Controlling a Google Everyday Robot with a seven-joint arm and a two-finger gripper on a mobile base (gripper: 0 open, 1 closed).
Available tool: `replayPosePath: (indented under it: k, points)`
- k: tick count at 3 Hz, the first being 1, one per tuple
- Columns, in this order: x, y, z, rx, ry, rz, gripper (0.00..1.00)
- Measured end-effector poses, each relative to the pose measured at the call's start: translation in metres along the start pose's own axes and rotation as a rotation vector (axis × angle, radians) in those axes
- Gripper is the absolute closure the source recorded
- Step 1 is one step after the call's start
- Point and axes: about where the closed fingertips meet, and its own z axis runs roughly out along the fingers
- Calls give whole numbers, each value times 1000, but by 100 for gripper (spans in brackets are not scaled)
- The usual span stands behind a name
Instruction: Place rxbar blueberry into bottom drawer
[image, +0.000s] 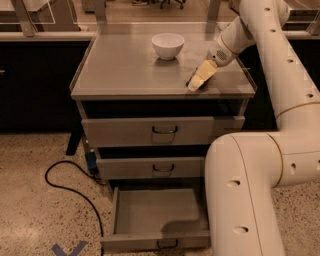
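Note:
The rxbar blueberry lies on the grey cabinet top near its front right corner. Only a dark sliver of it shows at the left of my gripper, which is down on it and covers the rest. The bottom drawer is pulled out below, and its grey tray holds nothing. Its small dark handle shows on the front panel.
A white bowl stands at the back middle of the cabinet top. The top drawer and the middle drawer are closed. My white arm fills the lower right and overlaps the drawers' right side. A black cable loops on the floor at left.

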Motion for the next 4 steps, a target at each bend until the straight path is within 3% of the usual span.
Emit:
replayPosePath:
  k: [2,4]
  points:
    - [11,-9,19,1,-8,37,0]
    - [11,-9,19,1,-8,37,42]
